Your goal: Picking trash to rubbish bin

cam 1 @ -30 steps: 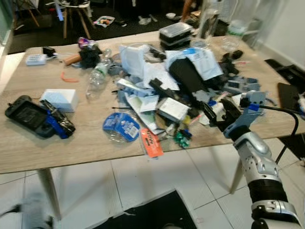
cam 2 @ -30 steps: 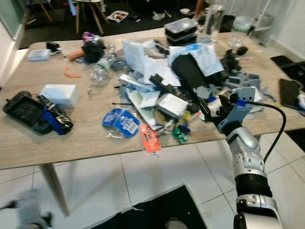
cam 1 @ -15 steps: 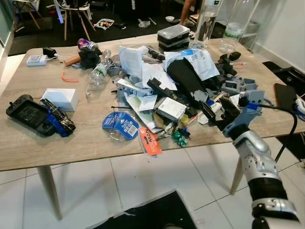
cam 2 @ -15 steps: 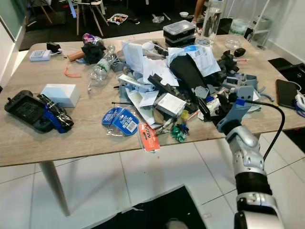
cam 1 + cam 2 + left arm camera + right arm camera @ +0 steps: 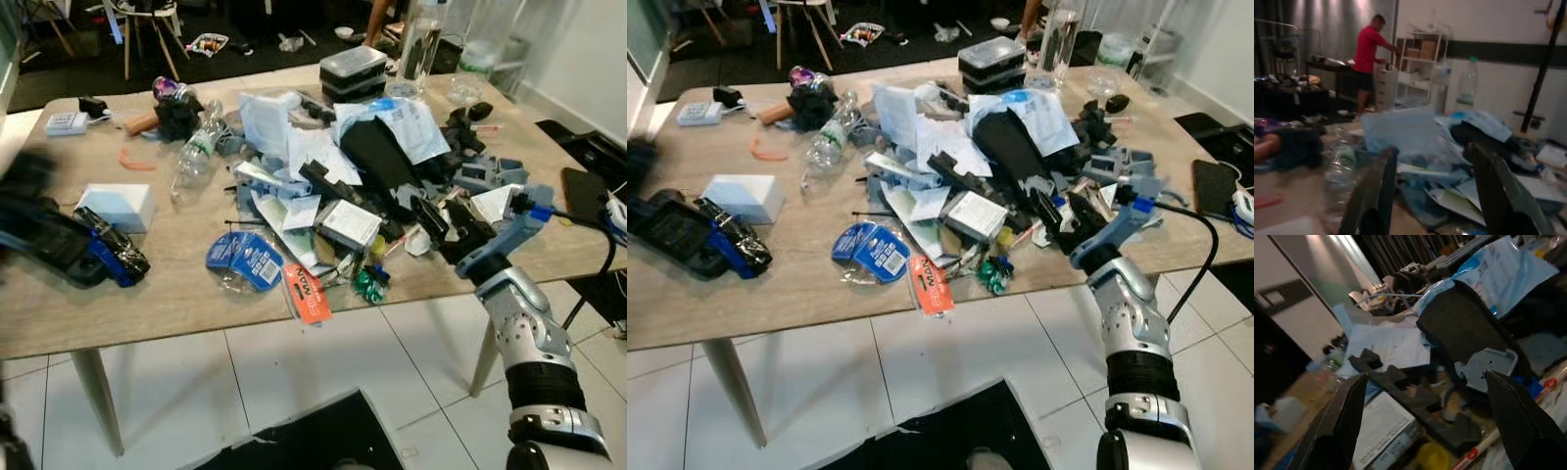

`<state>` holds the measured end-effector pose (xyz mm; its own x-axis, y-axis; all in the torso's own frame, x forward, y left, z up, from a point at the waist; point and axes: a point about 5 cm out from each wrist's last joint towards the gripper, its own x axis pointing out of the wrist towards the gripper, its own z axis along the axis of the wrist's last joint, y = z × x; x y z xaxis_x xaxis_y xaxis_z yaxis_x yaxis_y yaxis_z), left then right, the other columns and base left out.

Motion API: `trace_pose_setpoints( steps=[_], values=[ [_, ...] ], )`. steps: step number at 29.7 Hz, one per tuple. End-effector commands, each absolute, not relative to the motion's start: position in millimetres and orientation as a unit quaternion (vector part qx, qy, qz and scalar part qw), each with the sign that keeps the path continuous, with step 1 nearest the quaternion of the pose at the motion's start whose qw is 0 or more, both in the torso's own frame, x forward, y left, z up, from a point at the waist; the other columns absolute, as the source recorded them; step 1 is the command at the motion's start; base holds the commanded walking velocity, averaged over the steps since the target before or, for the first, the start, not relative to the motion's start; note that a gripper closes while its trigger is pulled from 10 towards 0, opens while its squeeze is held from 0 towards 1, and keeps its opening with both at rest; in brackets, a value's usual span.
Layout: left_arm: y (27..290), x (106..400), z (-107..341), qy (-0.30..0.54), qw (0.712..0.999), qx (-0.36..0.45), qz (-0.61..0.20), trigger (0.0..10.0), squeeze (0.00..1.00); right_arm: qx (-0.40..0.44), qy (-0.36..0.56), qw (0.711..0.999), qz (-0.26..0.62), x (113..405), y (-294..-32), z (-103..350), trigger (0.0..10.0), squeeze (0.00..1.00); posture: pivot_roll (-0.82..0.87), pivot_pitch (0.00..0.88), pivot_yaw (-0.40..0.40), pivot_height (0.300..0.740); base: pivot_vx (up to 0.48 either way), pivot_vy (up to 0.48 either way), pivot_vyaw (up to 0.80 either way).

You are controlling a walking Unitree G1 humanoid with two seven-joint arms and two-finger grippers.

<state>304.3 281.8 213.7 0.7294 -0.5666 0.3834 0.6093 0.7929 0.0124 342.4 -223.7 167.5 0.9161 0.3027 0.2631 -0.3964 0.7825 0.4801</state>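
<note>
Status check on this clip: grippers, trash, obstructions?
Right gripper open at the trash pile, holding nothing. Left gripper open, facing the pile. No bin seen. Game controller lies apart on the table.

Your counter (image 5: 167, 294), light wood, spans the frame. Centre: trash heap (image 5: 362, 186). Left: white box (image 5: 118, 205), black controller (image 5: 59, 245). Front edge: orange packet (image 5: 308, 292), blue wrapper (image 5: 245, 258). Upper left: clear bottle (image 5: 194, 157).

Head views are bright and evenly lit though smeared by blur at the left edge, while both wrist views are dim and soft.
</note>
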Motion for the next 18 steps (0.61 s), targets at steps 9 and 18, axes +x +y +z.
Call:
trace_pose_setpoints(
  steps=[9,18],
  values=[
    [225.7,293.0,199.0,-0.082,0.854,0.031,-0.513,10.0,0.00,0.380,-0.034,0.897,0.224,341.7,-189.5,144.8,10.0,0.00,0.00,0.105,0.021,0.740,0.000,0.000,0.00],
    [219.0,281.6,195.2,-0.038,0.830,0.059,-0.554,10.0,0.00,0.432,-0.004,0.874,0.222,353.2,-164.0,137.5,10.0,0.00,0.00,0.107,0.025,0.740,0.000,0.000,0.00]
  ],
)
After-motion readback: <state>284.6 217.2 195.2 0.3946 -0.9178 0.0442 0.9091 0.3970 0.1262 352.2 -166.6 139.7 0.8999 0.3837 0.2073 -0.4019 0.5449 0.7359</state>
